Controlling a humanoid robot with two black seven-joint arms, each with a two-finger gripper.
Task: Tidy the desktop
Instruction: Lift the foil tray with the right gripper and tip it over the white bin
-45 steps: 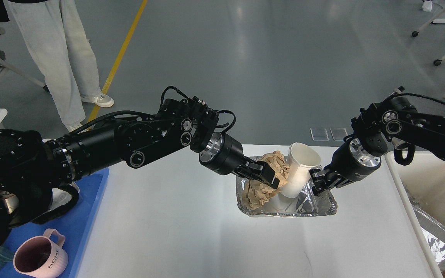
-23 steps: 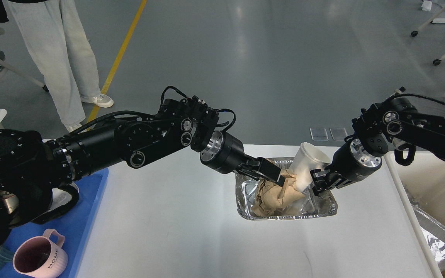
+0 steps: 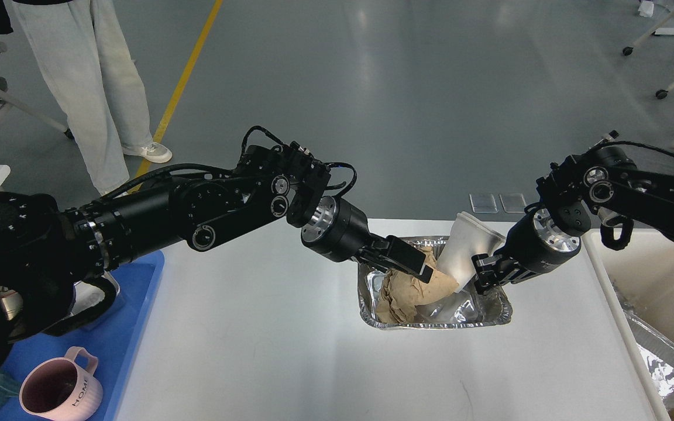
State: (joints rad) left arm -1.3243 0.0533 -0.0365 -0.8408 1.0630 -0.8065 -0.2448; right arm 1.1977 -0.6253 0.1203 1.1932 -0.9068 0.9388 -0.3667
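A foil tray sits on the white desktop, right of centre. Inside it lie a crumpled brown paper and a white paper cup that leans to the right, its mouth over the far rim. My left gripper reaches in from the left, its fingers wide open over the top of the brown paper. My right gripper is at the tray's right rim, beside the cup's lower side. How its jaws stand is hard to make out.
A blue tray at the desktop's left edge holds a pink mug. A cream bin at the right holds another foil tray. A person stands on the floor at the far left.
My left gripper has opened its jaws over the brown paper and risen a little. The cup has tipped from nearly upright to leaning right. The right gripper has hardly moved.
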